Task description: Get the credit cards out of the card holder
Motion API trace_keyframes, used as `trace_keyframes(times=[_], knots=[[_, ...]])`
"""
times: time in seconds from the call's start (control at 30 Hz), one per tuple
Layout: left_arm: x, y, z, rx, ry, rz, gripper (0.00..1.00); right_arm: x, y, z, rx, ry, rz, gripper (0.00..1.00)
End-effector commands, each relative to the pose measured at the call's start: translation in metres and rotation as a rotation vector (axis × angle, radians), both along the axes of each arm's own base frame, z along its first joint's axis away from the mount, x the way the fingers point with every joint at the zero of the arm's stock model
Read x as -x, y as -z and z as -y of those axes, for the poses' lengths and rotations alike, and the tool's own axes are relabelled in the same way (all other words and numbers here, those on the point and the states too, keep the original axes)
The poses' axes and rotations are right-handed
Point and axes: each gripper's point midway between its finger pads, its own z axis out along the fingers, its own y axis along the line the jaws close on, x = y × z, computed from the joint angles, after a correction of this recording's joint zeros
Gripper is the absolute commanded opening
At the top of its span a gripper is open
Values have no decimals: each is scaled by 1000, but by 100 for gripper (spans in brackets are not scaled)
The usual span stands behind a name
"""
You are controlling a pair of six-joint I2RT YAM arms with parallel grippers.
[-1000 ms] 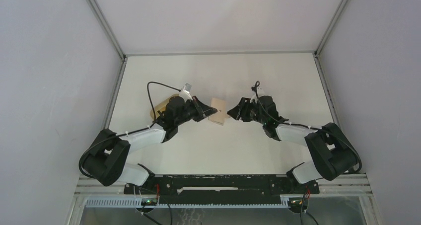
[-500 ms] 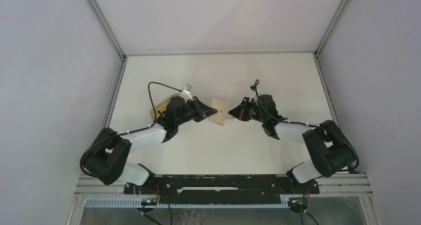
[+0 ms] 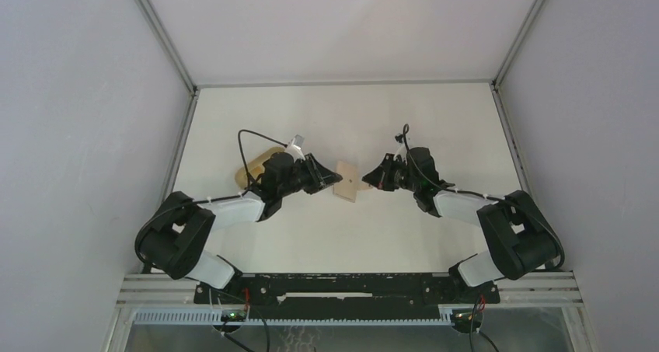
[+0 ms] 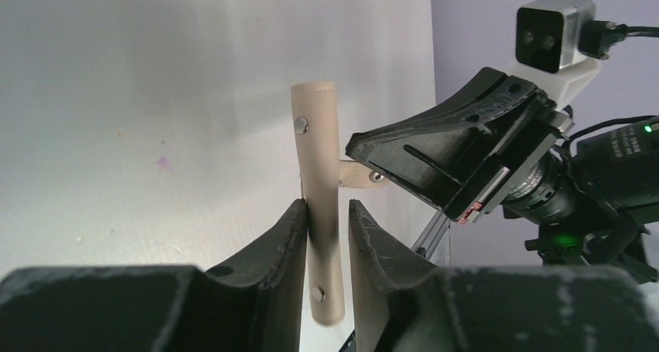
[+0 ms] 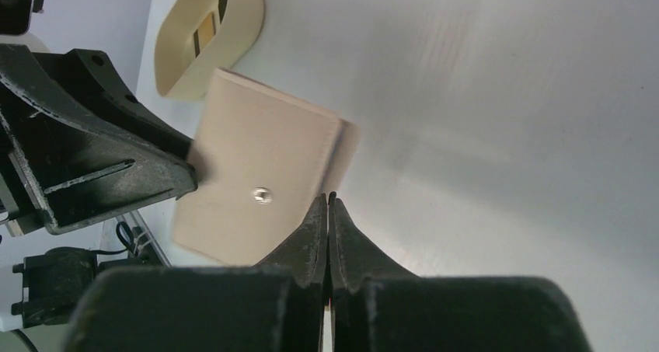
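Flanking the card holder (image 3: 346, 182), both jaws; tray (image 3: 250, 170) nearby.

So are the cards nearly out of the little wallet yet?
Not yet. Done: the tab on the card holder is unsnapped. In hand: the left gripper loosely straddles the holder, and the right gripper, shut, seems to pinch the tab. Left: fold it open and pull the cards out; none pokes out yet.

Folded beige card holder (image 4: 317, 134) upright, edge-on, tab sticking out
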Motion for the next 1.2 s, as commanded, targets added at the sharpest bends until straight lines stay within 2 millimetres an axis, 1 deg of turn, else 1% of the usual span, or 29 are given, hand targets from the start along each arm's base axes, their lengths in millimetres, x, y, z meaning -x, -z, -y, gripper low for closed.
trace_keyframes(times=[0.0,0.07,0.2,0.37,0.43,0.57,0.73,0.9,1.03,1.17], knots=[[1,-1,4,17,43,37,31,-3,-18,1,12,-20,51,0],[3,4,5,14,58,27,32,-1,-17,1,17,-27,43,0],[8,11,6,7,81,8,38,4,-13,0,27,-43,29,0],[13,16,7,5,106,-11,45,8,-11,0,39,-56,26,0],[14,19,7,1,109,-20,47,9,-11,0,41,-57,26,0],[17,24,11,2,137,-42,51,11,-16,-1,39,-60,33,0],[25,28,24,14,214,-68,53,12,-24,0,34,-63,57,0],[26,29,29,1,231,-61,56,11,-31,1,31,-62,79,0],[27,29,29,-8,239,-52,61,12,-36,0,19,-68,90,0],[26,31,29,-18,242,-44,69,12,-42,-1,11,-70,103,0]])
